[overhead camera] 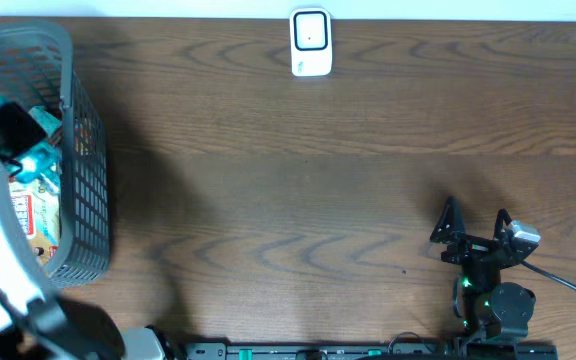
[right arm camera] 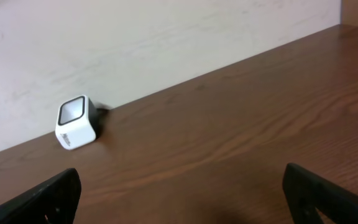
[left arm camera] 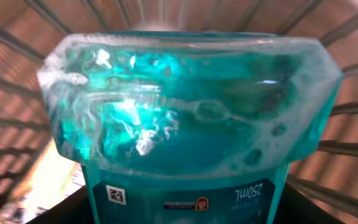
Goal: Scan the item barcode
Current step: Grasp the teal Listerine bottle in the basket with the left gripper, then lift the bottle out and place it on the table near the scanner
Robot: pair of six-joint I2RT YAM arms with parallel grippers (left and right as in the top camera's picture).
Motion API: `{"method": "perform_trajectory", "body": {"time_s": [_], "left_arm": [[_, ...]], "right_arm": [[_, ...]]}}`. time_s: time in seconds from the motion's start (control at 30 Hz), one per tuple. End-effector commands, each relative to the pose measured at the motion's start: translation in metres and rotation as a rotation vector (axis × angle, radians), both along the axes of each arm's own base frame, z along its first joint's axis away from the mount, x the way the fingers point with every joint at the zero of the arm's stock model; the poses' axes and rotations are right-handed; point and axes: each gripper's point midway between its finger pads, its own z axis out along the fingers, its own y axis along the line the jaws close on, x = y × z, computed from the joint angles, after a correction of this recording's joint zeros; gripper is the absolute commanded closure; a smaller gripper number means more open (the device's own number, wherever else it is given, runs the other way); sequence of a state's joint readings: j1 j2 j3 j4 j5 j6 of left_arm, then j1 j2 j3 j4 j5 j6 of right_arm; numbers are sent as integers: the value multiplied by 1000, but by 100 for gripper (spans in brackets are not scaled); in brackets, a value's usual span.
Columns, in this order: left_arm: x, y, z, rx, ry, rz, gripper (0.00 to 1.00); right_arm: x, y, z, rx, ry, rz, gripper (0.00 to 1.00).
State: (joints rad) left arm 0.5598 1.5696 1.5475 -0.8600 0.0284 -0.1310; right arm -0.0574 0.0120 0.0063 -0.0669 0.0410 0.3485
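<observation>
Overhead view: desk point(overhead camera: 298, 180) carries a basket point(overhead camera: 88, 180), teal bottle point(left arm camera: 191, 124) inside it. Left pincer point(overhead camera: 20, 145) is in the basket at the bottle; grip is closed on it. Scanner point(overhead camera: 310, 42) stands well clear of the basket. Right pincer point(overhead camera: 475, 218) is fully spread and empty. Judged step: pickup. Next: lift out, present barcode.

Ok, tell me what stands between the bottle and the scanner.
The wall of the basket: the bottle sits inside it, at the left end of the table. Past that wall, only bare wood lies before the scanner at the far edge.
</observation>
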Motion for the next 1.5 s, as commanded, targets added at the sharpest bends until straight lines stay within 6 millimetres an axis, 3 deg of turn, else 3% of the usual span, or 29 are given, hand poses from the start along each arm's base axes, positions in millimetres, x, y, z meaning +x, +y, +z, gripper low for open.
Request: {"method": "perform_trajectory", "body": {"time_s": [0.0, 0.13, 0.27, 0.43, 0.6, 0.8, 0.93, 1.1, 1.27, 1.3, 1.47], "left_arm": [[-9, -4, 76, 113, -201, 11, 48], [-30, -24, 148, 155, -443, 51, 48], [-40, -65, 184, 123, -578, -73, 48], [-36, -132, 205, 34, -671, -300, 48], [-20, -195, 195, -77, -650, -487, 48], [12, -285, 150, -195, -502, -722, 48], [29, -337, 99, -231, -338, -825, 48], [41, -401, 22, -281, -116, -942, 48], [47, -432, -54, -269, 76, -974, 48], [47, -439, -79, -256, 140, -978, 48], [42, -455, -132, -252, 263, -997, 48]], "right_arm": [[0, 1, 0, 2, 0, 1, 1], [0, 1, 0, 3, 0, 1, 1], [0, 1, 0, 2, 0, 1, 1], [0, 1, 0, 2, 0, 1, 1], [0, 1, 0, 2, 0, 1, 1], [0, 1, 0, 2, 0, 1, 1], [0, 1, 0, 2, 0, 1, 1], [0, 1, 0, 2, 0, 1, 1], [0, 1, 0, 2, 0, 1, 1], [0, 1, 0, 2, 0, 1, 1], [0, 1, 0, 2, 0, 1, 1]]}}
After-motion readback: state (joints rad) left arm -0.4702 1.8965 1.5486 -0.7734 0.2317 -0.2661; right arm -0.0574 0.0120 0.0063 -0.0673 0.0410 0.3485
